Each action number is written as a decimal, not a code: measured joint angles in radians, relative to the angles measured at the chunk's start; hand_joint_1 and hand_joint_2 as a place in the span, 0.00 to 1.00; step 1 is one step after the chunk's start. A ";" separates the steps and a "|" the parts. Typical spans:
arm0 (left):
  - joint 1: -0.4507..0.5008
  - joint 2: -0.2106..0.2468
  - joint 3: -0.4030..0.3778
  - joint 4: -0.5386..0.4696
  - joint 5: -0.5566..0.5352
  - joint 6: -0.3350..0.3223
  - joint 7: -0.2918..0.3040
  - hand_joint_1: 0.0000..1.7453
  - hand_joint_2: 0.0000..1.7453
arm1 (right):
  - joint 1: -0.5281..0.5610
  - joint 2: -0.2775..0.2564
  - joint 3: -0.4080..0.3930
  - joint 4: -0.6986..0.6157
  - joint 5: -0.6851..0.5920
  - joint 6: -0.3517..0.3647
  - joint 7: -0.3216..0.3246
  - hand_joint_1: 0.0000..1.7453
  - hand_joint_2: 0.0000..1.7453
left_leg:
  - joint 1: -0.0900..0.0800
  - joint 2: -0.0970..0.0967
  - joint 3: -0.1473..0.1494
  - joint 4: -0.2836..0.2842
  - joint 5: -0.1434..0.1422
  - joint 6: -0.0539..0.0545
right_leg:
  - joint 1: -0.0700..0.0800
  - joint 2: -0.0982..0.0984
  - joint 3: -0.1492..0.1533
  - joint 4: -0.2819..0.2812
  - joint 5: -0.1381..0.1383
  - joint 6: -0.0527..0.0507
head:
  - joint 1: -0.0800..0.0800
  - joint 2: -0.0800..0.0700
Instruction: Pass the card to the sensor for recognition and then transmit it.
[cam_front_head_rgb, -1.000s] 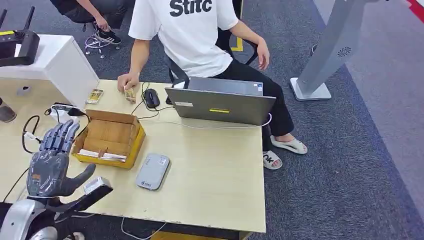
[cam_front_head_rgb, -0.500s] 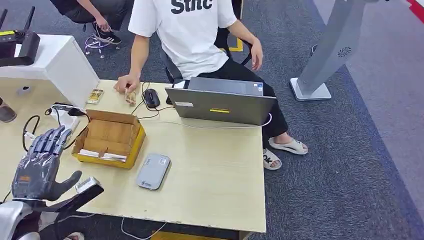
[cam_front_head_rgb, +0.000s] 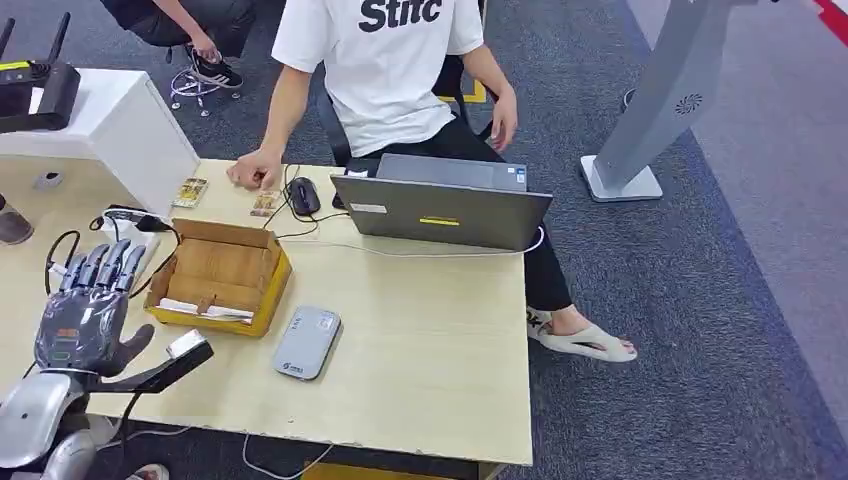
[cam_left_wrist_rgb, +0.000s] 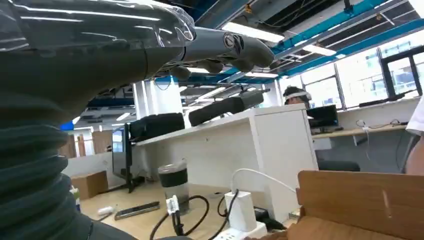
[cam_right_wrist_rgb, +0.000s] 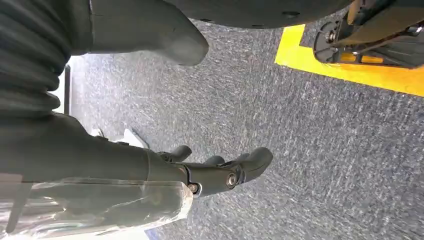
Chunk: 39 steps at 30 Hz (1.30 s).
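In the head view the left hand (cam_front_head_rgb: 82, 318) is raised over the near left corner of the counter (cam_front_head_rgb: 430, 340), back of the hand toward the camera, its fingers (cam_front_head_rgb: 100, 265) extended and slightly apart, the thumb pointing toward the cardboard box (cam_front_head_rgb: 222, 275); it holds nothing. The left wrist view shows the same fingers (cam_left_wrist_rgb: 225, 47) stretched out in the air with nothing between them. The right hand (cam_right_wrist_rgb: 165, 175) hangs over grey carpet in its wrist view, fingers (cam_right_wrist_rgb: 250, 162) loosely curved and apart, also empty. A card (cam_front_head_rgb: 266, 203) lies flat on the far side of the counter, just beside the black mouse (cam_front_head_rgb: 303, 195) and close to the seated person's hand (cam_front_head_rgb: 253, 172), which rests on the counter near it; whether that hand touches the card I cannot tell. A second card (cam_front_head_rgb: 189, 191) lies further left, near the white cabinet (cam_front_head_rgb: 110, 125). The grey card reader (cam_front_head_rgb: 306, 342) sits flat near the front of the counter, just beside the yellow-edged box and apart from both cards. A grey laptop (cam_front_head_rgb: 440, 205) stands open beyond it, lid back toward the camera, with a white cable (cam_front_head_rgb: 400, 251) running along the counter in front of it. A power strip (cam_front_head_rgb: 130, 225) with dark cables lies by the left edge, between the hand and the cabinet.
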 joint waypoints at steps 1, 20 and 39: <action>-0.010 -0.006 -0.008 0.020 -0.002 0.007 -0.005 0.00 1.00 | -0.002 0.000 0.000 0.000 0.002 0.000 0.000 0.00 1.00 | 0.000 0.000 0.000 0.000 0.000 0.000 | 0.000 0.000 0.000 0.000 0.000 0.000 | 0.000 0.000; -0.077 -0.087 -0.086 0.187 0.022 0.006 -0.022 0.00 1.00 | -0.003 0.000 0.000 0.000 0.024 0.001 0.004 0.00 1.00 | 0.000 0.001 0.000 0.000 0.000 0.000 | 0.000 0.001 -0.001 0.000 0.000 0.000 | 0.000 0.000; -0.086 -0.098 -0.097 0.236 0.056 -0.012 -0.023 0.16 1.00 | -0.003 0.001 -0.005 0.000 0.043 0.000 0.001 0.00 1.00 | 0.000 0.001 0.000 0.000 0.000 0.000 | 0.000 0.001 -0.001 0.000 0.000 0.000 | 0.000 0.000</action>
